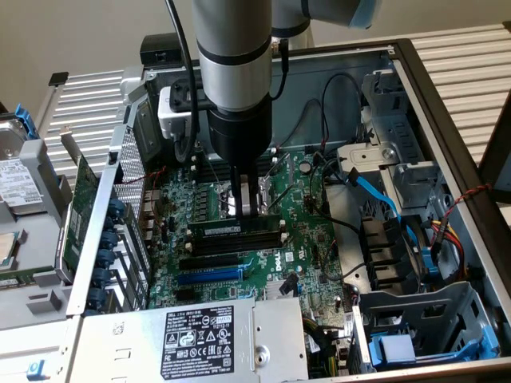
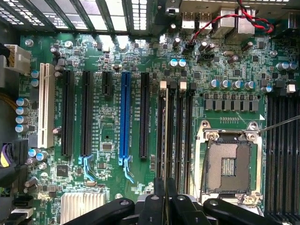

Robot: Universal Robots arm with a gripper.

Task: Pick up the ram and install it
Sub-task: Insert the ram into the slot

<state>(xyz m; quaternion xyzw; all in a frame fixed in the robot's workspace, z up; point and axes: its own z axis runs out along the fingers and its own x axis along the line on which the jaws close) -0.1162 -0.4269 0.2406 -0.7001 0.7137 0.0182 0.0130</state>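
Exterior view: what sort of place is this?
The inside of an open desktop computer case, probably on a repair or assembly bench. It shows a motherboard with rows of slots, an empty CPU socket and a power supply.

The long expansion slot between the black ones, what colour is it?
Bright blue. The long blue plastic slot shows best in the wrist view.
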